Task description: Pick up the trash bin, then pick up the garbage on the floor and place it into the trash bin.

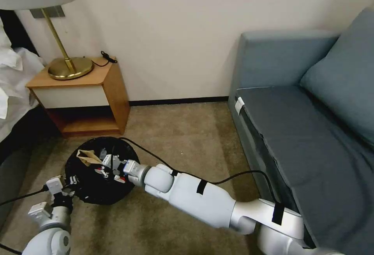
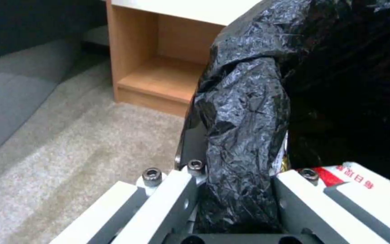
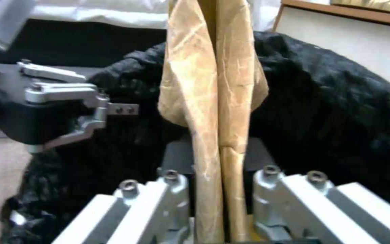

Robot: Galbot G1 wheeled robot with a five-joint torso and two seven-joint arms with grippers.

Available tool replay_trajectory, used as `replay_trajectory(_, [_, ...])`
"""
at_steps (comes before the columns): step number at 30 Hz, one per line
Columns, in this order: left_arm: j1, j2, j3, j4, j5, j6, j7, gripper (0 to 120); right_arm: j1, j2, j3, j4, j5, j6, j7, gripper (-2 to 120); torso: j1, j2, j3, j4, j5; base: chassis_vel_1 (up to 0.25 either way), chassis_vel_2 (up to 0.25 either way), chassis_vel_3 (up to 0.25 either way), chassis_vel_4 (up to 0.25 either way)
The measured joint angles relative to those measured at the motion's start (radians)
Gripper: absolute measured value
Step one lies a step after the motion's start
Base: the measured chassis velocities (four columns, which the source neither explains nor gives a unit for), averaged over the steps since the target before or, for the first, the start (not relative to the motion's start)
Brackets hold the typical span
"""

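Note:
The trash bin [image 1: 93,190], round and lined with a glossy black bag [image 2: 244,112], is held at its near-left rim by my left gripper [image 1: 71,182], which is shut on the liner-covered edge [image 2: 238,189]. My right gripper [image 1: 104,164] reaches over the bin's opening and is letting go of a piece of garbage, the tan paper bag [image 1: 87,157], which stands up between its fingers [image 3: 213,84]. A red-white packet [image 2: 353,176] lies inside the bin beside the left gripper. The right wrist view also shows the left gripper [image 3: 91,108] against the black liner [image 3: 339,118].
A wooden nightstand [image 1: 89,95] with a brass lamp [image 1: 68,66] stands just behind the bin. A bed [image 1: 15,87] lies at the left and a blue-grey sofa [image 1: 311,130] at the right. A black cable [image 1: 187,173] runs along my right arm above the tan carpet [image 1: 187,130].

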Motion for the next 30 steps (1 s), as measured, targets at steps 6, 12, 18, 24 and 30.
replay_trajectory(6, [0.006,-0.007,-0.01,-0.001,0.0,-0.003,0.002,3,0.004,0.0,0.002,0.0,-0.001,0.006,0.013,39,0.0,0.0,0.0,0.0,0.0,0.0,0.0,0.0,0.0])
replay_trajectory(12, [0.014,-0.027,-0.01,-0.004,0.004,-0.004,0.002,3,0.0,0.0,0.01,0.001,-0.007,0.013,0.021,63,0.0,0.0,0.0,0.0,-0.0002,0.0,0.0,0.0,0.0])
replay_trajectory(18, [0.03,-0.039,-0.019,-0.017,0.007,-0.005,-0.003,3,-0.004,0.001,0.024,-0.014,-0.047,0.032,0.021,85,0.0,0.0,0.0,-0.0001,-0.0001,0.0,0.0,0.0,0.0])
replay_trajectory(24, [0.051,-0.05,-0.033,-0.03,0.005,-0.005,-0.011,3,0.001,0.001,0.039,-0.032,-0.105,0.06,0.021,99,0.0,0.0,0.0,-0.0002,-0.0001,0.0,0.0,0.0,0.0])
replay_trajectory(30, [0.067,-0.058,-0.041,-0.035,-0.001,-0.004,-0.017,3,0.018,0.001,0.04,-0.016,-0.113,0.057,0.022,100,0.0,0.0,0.0,-0.0001,-0.0001,0.0,0.0,0.0,0.0])
